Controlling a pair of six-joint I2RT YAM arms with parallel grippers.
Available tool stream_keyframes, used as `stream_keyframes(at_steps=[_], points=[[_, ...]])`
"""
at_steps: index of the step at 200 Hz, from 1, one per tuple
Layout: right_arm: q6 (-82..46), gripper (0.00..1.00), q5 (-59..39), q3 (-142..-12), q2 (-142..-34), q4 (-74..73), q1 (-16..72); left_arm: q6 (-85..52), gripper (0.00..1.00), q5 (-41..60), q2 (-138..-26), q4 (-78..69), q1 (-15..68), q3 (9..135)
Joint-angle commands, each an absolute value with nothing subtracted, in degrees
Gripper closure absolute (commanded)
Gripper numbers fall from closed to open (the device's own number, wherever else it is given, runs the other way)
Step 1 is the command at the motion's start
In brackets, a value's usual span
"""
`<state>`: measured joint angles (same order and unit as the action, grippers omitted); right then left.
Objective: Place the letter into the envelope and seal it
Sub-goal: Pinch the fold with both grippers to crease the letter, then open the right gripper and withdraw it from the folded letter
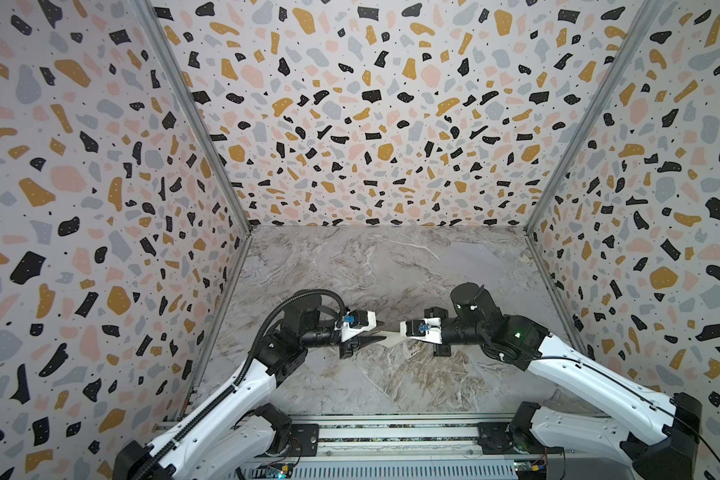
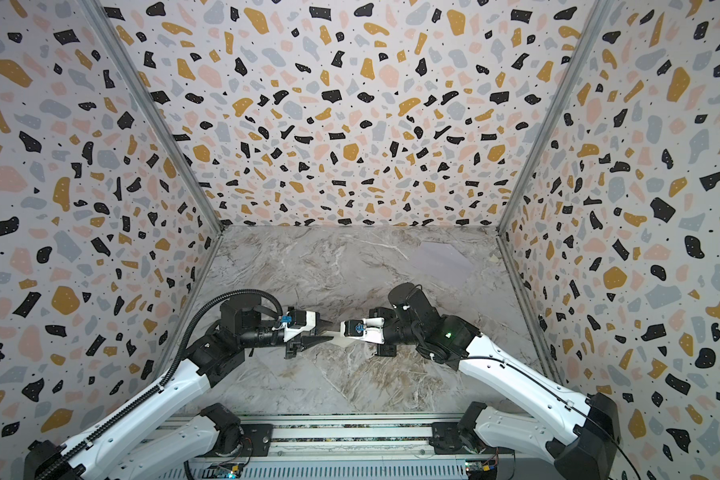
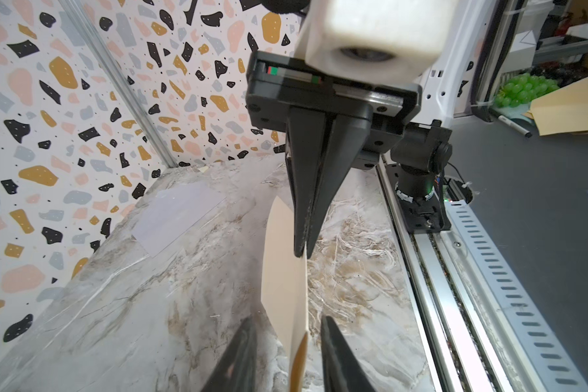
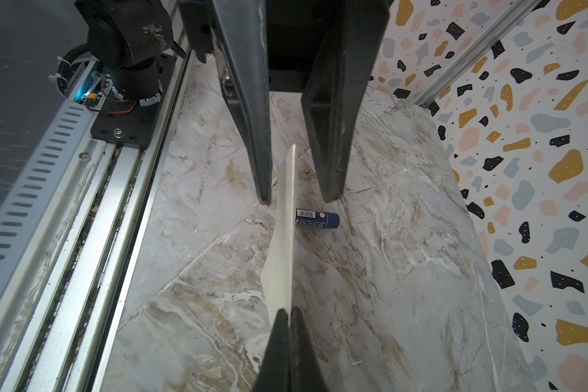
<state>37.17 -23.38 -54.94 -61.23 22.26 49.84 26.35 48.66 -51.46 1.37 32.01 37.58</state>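
Right end effector (image 4: 290,310) is clamped on the envelope (image 4: 280,258); left end effector (image 4: 298,199) straddles its far edge, jaws apart. The letter (image 3: 174,220) lies on the tabletop (image 3: 116,322).

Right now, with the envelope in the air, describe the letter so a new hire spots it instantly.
Take the marble table, then its far corner on the right arm's side, below the terrazzo walls. The letter lies flat there, a plain pale grey-lavender rectangle almost blending into the marble. Unlike the cream envelope pinched in the air by the right tool, it lies untouched.
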Motion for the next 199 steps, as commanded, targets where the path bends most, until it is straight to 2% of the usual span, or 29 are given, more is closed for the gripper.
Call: stream_keyframes(at_steps=[1,51,76,87,130,151,161,178,199], points=[[37.1,1.0,-23.2,-56.4,-61.1,21.6,50.1,26.8,0.8,49.9,-51.7,-0.3,32.5,39.5],[36.0,1.0,-22.3,-56.4,-61.1,20.8,50.1,27.2,1.0,50.0,-51.3,-0.3,32.8,39.3],[35.1,0.97,-21.4,-56.2,-60.7,20.0,50.1,27.4,1.0,50.4,-50.8,-1.0,32.8,39.1],[34.6,0.91,-21.0,-56.2,-60.5,19.7,50.1,26.6,1.0,50.1,-50.6,-1.9,32.9,39.0],[26.9,0.56,-14.5,-55.1,-56.7,13.6,49.1,17.5,1.0,45.1,-49.5,-10.2,32.8,37.4],[18.8,0.44,-12.4,-52.2,-51.2,7.0,47.0,12.6,1.0,41.2,-48.6,-15.9,32.8,35.9],[13.9,0.36,-12.1,-50.5,-48.0,3.6,45.4,11.0,1.0,39.7,-48.2,-18.0,32.9,35.3],[6.1,0.29,-12.0,-46.9,-42.9,-1.3,43.8,8.4,1.0,38.9,-47.8,-21.6,32.9,34.4],[-1.5,0.26,-14.5,-41.1,-37.4,-8.2,43.4,5.5,1.0,38.8,-47.3,-26.5,32.9,33.4]])
